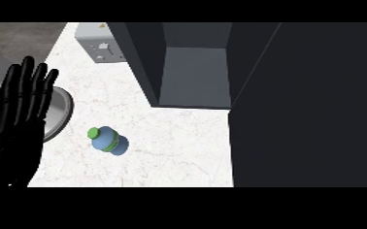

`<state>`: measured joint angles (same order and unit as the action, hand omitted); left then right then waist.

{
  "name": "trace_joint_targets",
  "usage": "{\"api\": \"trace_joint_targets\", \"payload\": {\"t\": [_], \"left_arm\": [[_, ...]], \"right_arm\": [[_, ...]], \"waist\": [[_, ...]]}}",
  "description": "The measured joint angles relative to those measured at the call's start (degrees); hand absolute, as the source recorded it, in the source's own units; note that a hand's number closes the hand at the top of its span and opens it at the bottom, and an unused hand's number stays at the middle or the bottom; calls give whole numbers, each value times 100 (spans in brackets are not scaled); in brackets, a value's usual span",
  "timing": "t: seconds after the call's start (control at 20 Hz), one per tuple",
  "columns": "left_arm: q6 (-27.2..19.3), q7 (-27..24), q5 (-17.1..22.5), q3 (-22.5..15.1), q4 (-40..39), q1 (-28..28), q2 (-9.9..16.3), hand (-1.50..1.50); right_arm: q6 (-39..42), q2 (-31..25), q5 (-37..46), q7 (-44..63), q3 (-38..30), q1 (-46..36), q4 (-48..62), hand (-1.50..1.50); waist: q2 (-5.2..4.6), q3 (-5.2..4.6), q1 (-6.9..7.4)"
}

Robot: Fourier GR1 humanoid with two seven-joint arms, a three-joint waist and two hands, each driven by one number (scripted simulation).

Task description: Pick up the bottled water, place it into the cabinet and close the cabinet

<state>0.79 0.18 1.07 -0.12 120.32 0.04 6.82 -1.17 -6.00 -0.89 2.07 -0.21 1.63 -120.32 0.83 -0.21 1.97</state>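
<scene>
One bottled water [109, 141] stands on my desk [172, 145], seen from steeply above: a green cap, a blue body with a green band round it. It sits on the white marbled top, well apart from everything, below and to the left of the cabinet's opening.

One cabinet [193, 73] shows, dark grey, its inside open toward me with a paler floor panel visible. Its door [301, 106] swings out to the right as a broad dark slab that covers the whole right side of the view and hides whatever part of the desk lies under it. The cabinet's top runs out of the view.

Only one of my hands is visible: my left hand [25, 111], at the left edge, fingers straight and held apart, pointing up, holding nothing. Its wrist and forearm are cut off by the lower left corner. My right hand does not show anywhere.

One round metal plate [61, 111] lies at the desk's left edge, mostly hidden behind my left hand, so only its right rim shows.

One pale grey box [104, 43] with small fittings on it sits at the back, just left of the cabinet; I cannot make out what it is.
</scene>
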Motion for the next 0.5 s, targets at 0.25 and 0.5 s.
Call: {"api": "trace_joint_targets", "payload": {"t": [0.25,0.5], "left_arm": [[-696,236,-849,22,476,431,-238,-150],[-1977,717,-710,-334,879,923,-536,-150]], "right_arm": [[149,-9,-25,-168,60,252,-233,-150],[563,-25,-460,124,483,615,-585,-150]], "waist": [[-40,20,-118],[-34,21,-135]]}}
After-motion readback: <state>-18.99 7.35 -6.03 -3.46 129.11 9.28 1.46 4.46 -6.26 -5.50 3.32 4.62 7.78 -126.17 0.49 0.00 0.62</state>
